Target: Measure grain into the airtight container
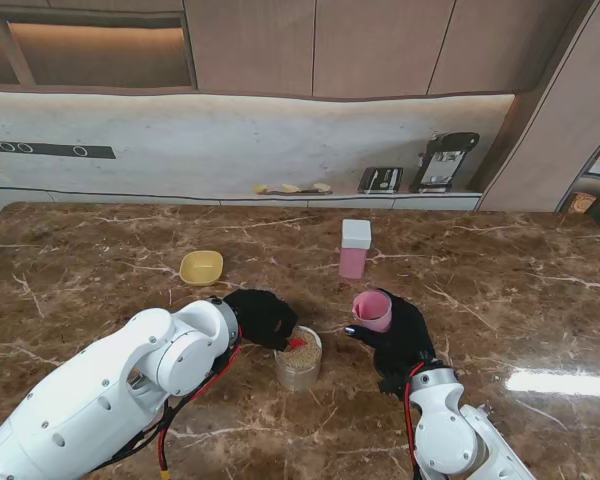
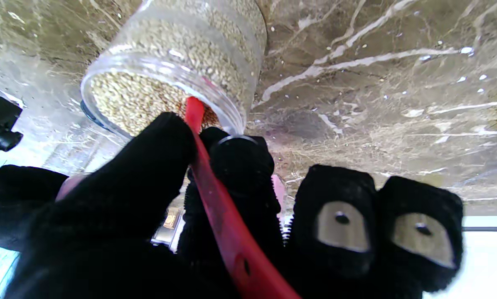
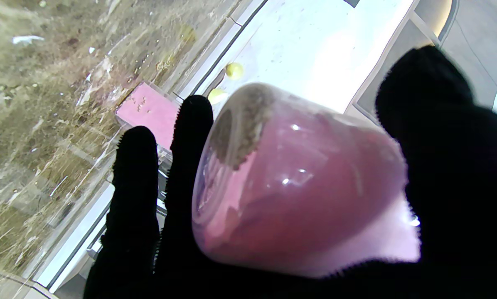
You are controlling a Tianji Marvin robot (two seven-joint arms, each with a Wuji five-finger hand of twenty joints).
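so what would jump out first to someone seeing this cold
Two black-gloved hands meet mid-table. The left hand dips a red scoop into a clear jar of grain, while the right hand holds a pink cup just right of it. Farther from me stand a pink container and a yellow bowl.

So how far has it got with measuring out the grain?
Partway, it seems. The left hand holds a red scoop with its tip in the clear grain jar. The right hand holds a pink cup, tilted, with a little grain inside. Still left: the pink container farther from me wears its white lid, so nothing looks poured in yet.
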